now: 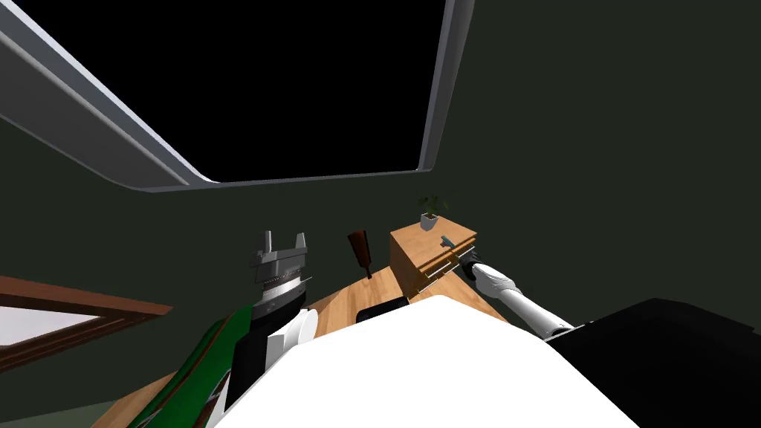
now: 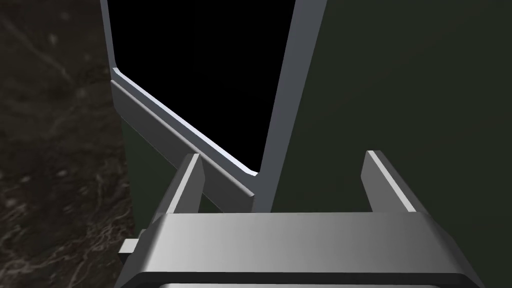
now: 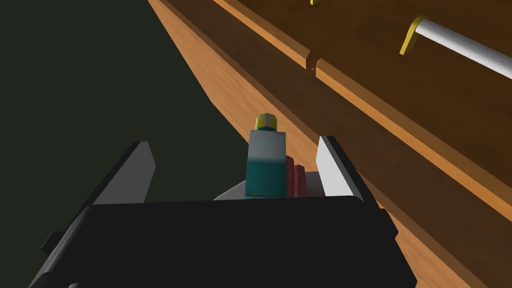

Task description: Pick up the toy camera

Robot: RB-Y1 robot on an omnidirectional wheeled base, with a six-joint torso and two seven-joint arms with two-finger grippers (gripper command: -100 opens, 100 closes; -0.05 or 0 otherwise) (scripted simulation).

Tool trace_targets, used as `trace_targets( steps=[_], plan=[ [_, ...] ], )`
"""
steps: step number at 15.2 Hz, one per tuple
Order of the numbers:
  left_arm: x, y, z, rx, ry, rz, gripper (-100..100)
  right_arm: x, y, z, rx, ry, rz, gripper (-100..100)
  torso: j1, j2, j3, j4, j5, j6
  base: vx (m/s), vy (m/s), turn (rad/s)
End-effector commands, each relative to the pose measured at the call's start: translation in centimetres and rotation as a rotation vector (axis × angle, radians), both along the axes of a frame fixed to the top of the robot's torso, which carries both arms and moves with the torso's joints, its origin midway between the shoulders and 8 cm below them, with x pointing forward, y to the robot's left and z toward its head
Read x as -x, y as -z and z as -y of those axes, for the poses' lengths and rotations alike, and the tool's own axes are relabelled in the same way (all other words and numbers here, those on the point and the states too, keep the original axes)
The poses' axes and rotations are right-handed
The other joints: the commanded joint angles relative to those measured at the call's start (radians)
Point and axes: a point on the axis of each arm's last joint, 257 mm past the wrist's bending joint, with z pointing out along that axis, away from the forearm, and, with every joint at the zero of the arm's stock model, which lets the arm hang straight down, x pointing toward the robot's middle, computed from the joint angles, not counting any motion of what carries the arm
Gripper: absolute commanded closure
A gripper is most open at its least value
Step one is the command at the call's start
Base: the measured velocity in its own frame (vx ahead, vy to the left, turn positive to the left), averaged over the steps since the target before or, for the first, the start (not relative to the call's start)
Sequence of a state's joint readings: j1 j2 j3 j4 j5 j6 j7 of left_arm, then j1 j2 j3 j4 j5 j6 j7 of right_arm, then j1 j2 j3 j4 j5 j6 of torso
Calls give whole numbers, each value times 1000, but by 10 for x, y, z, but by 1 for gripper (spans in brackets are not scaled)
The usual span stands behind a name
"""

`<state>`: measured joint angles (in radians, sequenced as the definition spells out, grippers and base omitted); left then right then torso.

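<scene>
Your right tool (image 3: 233, 145) was open around the camera (image 3: 265, 165), which sat on the dresser (image 1: 416, 256) top near the edge above the drawers, closer to one finger and not yet gripped. I judge this the grasp step: the next move calls for centring, closing on its sides, then lifting. The plant (image 1: 429, 215) stood well apart, nothing blocked the fingers, and your left tool (image 1: 281, 249) hung raised, open and empty.

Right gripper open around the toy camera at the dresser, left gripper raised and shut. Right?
No: the left gripper is raised but open, fingers well apart in the left wrist view. The right gripper is open around the toy camera at the dresser.
</scene>
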<state>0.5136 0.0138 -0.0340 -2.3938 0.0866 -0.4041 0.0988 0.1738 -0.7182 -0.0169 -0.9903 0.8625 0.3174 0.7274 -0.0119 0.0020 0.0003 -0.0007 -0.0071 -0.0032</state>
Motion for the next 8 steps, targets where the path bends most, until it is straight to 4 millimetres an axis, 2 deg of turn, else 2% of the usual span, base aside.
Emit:
trace_targets(
  steps=[1,5,8],
  plan=[
    [0,0,0,0,0,0,0,10,6,2,15,40,-9,-100,0,0,0,0,0,0,-118,-53,137],
    [0,0,0,0,0,0,0,20,9,4,32,76,-17,-100,-1,-1,0,0,0,0,-95,-60,116],
    [0,0,0,0,0,0,0,35,20,-1,52,121,-29,-100,-2,-2,-1,0,0,0,-85,-78,149]
  ],
)
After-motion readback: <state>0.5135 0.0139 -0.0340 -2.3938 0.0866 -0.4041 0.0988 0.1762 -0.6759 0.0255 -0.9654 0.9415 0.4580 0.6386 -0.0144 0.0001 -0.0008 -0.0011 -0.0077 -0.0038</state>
